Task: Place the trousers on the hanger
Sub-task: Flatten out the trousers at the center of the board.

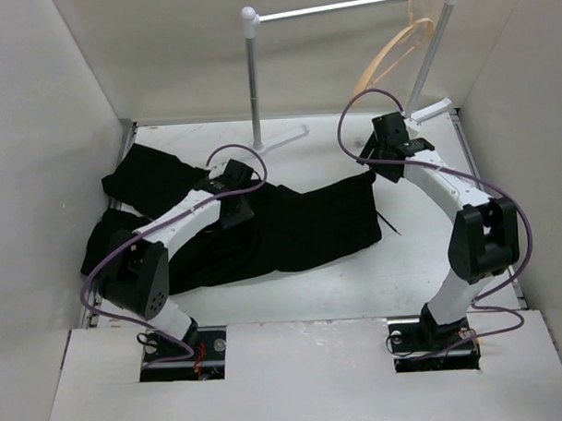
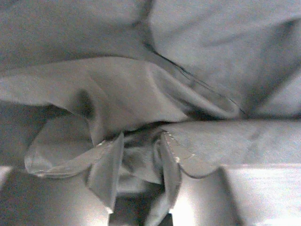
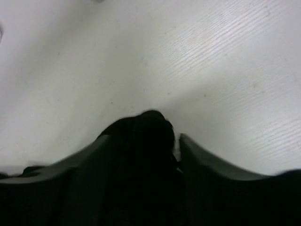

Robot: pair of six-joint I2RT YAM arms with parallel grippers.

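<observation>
The black trousers [image 1: 300, 224] lie spread across the table from the far left to the middle. My left gripper [image 1: 237, 207] is pressed down into their middle. In the left wrist view its fingers [image 2: 110, 174] stand a little apart around a bunched fold of the trousers [image 2: 141, 94], open. My right gripper [image 1: 381, 165] is at the cloth's right edge. In the right wrist view a tip of the trousers [image 3: 150, 120] lies loose between the parted fingers [image 3: 207, 165], with a gap beside one of them. The tan hanger [image 1: 395, 49] hangs from the rack rail at the back right.
A white tubular rack [image 1: 348, 5] stands at the back, with one post and foot [image 1: 278, 137] just behind the trousers and the other foot [image 1: 430, 113] by my right gripper. White walls close in both sides and the back.
</observation>
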